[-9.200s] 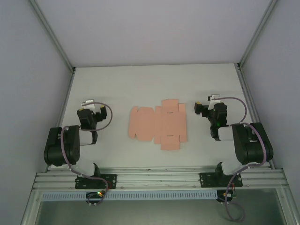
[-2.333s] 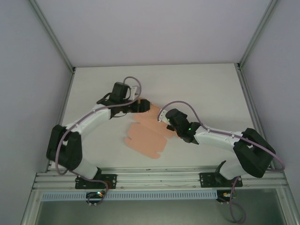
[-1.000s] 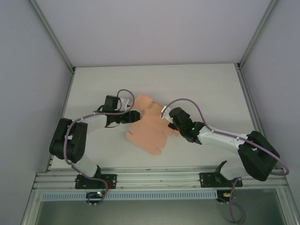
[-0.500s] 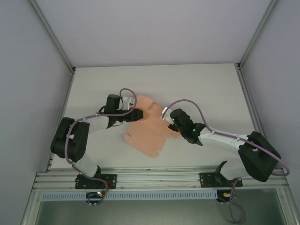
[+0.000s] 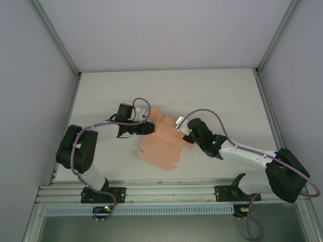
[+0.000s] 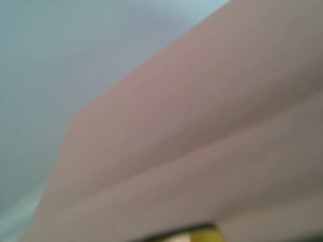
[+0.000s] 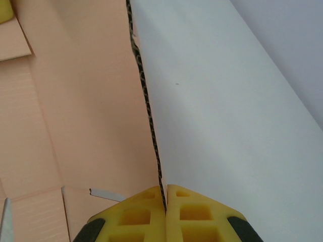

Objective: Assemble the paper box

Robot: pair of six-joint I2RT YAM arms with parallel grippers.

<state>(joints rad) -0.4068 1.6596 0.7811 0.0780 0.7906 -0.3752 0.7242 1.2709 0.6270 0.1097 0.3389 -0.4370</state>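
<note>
paper box [image 5: 159, 148] is in about the same place, right hand [image 7: 165, 195] pinching its edge; left hand [image 5: 147, 128] grip blurred, cannot tell.

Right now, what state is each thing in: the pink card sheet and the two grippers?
salmon-pink die-cut card sheet: partly folded, not yet a box.
left gripper: at the sheet's left edge; open or shut unclear.
right gripper: shut on the sheet's edge.
</note>
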